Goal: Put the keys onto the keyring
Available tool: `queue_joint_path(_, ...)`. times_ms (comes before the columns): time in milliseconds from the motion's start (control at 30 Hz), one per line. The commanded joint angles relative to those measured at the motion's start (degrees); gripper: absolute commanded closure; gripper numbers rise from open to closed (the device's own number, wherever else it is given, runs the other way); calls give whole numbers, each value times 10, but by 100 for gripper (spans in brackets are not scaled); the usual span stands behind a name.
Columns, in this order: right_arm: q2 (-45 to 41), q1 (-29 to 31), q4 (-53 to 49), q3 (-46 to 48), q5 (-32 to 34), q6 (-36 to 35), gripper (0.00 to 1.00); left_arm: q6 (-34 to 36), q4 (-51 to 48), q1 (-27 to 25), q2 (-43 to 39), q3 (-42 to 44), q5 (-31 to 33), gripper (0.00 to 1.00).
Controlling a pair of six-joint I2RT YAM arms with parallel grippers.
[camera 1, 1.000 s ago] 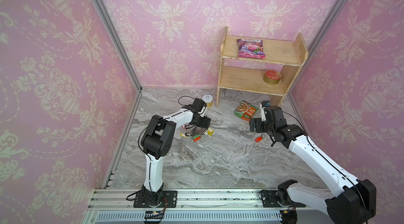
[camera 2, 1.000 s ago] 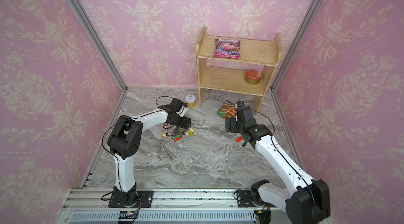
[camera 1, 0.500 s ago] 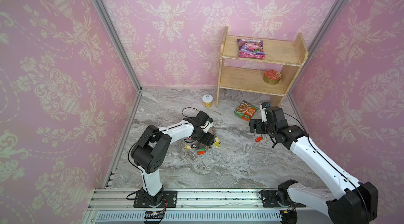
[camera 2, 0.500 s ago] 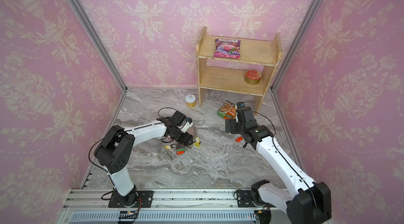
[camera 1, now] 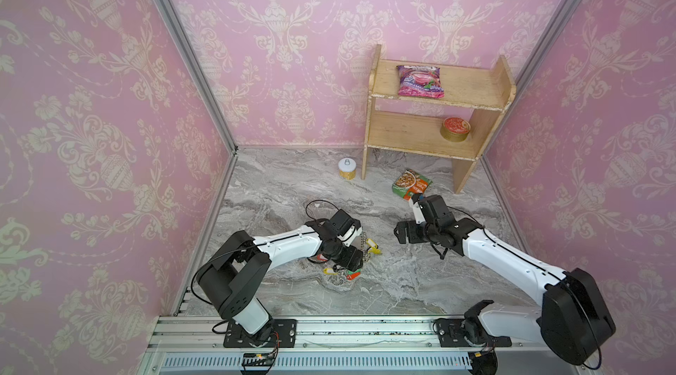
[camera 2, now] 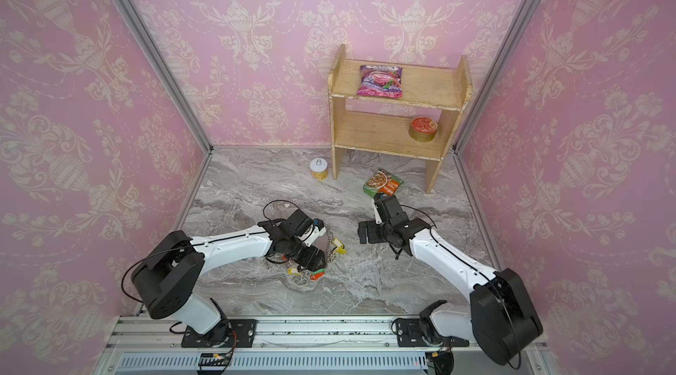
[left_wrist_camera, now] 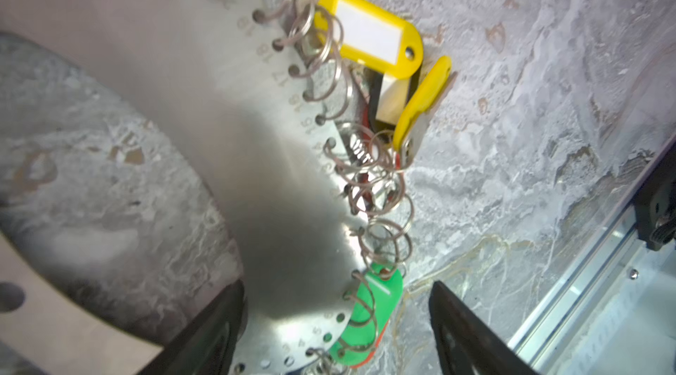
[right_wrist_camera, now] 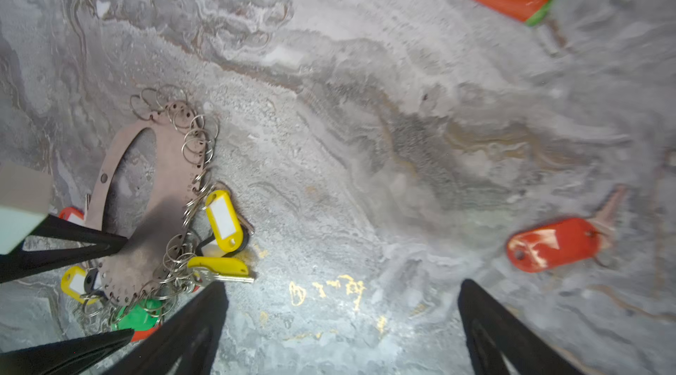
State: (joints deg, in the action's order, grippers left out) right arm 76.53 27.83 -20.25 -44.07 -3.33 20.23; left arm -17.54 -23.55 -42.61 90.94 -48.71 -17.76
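Note:
The keyring (left_wrist_camera: 256,135) is a wide grey metal band loop edged with small linked rings, lying on the marble floor (camera 1: 402,281); it shows in both top views (camera 2: 329,241) and the right wrist view (right_wrist_camera: 164,190). On its rings hang keys with a yellow tag (left_wrist_camera: 369,36), a green tag (left_wrist_camera: 369,311) and a yellow head (left_wrist_camera: 420,98). My left gripper (left_wrist_camera: 336,283) (camera 1: 360,245) is open and straddles the band, one finger inside the loop and one outside. A loose red-tagged key (right_wrist_camera: 556,245) lies apart. My right gripper (right_wrist_camera: 342,283) (camera 1: 408,219) hovers open and empty over bare floor.
A wooden shelf (camera 1: 431,131) stands at the back right with a pink snack bag (camera 1: 420,80) and a round tin (camera 1: 454,128). A small can (camera 1: 345,168) and a green-orange packet (camera 1: 411,184) lie on the floor. The aluminium rail (camera 1: 329,329) runs along the front.
My left gripper has come from the back toward the front and slightly right, and the keyring cluster moved with it. My right gripper has shifted a little to the left.

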Motion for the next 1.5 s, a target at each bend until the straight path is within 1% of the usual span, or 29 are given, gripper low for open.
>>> queue_joint_path(0, 51, 30, 22, -40, -29, 13, 0, -44, -69, 2, -41, 13, 71, 15)
queue_joint_path(33, 66, 40, 19, -50, -35, 14, 0, -59, -82, 4, -55, 14, 98, 15)
queue_joint_path(133, 97, 63, 16, -66, -56, 21, 0, -110, -130, 10, -89, 18, 153, 16)
queue_joint_path(233, 112, 76, 20, -67, -59, 29, 0, -153, -148, 12, -117, 30, 199, 17)
queue_joint_path(333, 122, 83, 31, -68, -66, 39, 0, -164, -162, 13, -130, 35, 262, 16)
queue_joint_path(400, 130, 88, 39, -71, -77, 46, 0, -167, -164, 16, -134, 30, 282, 15)
queue_joint_path(500, 147, 101, 49, -81, -98, 57, 0, -178, -156, 30, -144, 31, 288, 14)
queue_joint_path(667, 186, 122, 62, -99, -121, 71, 0, -176, -93, 72, -165, 63, 233, 14)
queue_joint_path(733, 194, 128, 56, -109, -121, 72, 0, -173, -74, 73, -162, 63, 221, 14)
queue_joint_path(800, 191, 131, 45, -113, -114, 74, 0, -165, -71, 69, -137, 51, 216, 14)
queue_joint_path(933, 179, 130, 25, -117, -95, 69, 0, -136, -89, 44, -66, 6, 248, 12)
queue_joint_path(1033, 169, 130, 6, -123, -83, 65, 0, -126, -102, 34, -26, -12, 281, 12)
queue_joint_path(1200, 154, 130, 2, -117, -76, 73, 0, -117, -101, 30, 0, -11, 313, 12)
queue_joint_path(1367, 156, 130, 12, -114, -93, 84, 0, -95, -109, 29, 38, -18, 329, 12)
queue_joint_path(1467, 162, 130, 12, -116, -107, 83, 0, -79, -123, 29, 48, -22, 354, 12)
